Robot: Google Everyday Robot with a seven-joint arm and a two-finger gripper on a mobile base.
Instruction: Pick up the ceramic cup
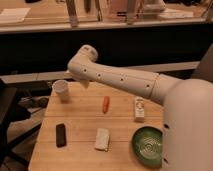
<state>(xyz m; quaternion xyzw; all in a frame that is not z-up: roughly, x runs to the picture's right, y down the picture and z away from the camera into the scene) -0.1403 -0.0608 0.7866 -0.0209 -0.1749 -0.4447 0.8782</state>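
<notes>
The ceramic cup (61, 90) is small, plain and white. It stands upright near the far left corner of the wooden table (80, 120), and nothing is touching it. My white arm (120, 80) reaches in from the right, above the far side of the table, and bends at an elbow at the upper left. The gripper (81, 80) is mostly hidden behind the arm. Only a small part shows under the arm, just right of the cup and above it. It holds nothing.
On the table are an orange stick-shaped item (105, 104), a white bottle (139, 108), a green plate (148, 145), a pale packet (102, 139) and a black bar (60, 135). A dark counter front runs behind the table. My body fills the right edge.
</notes>
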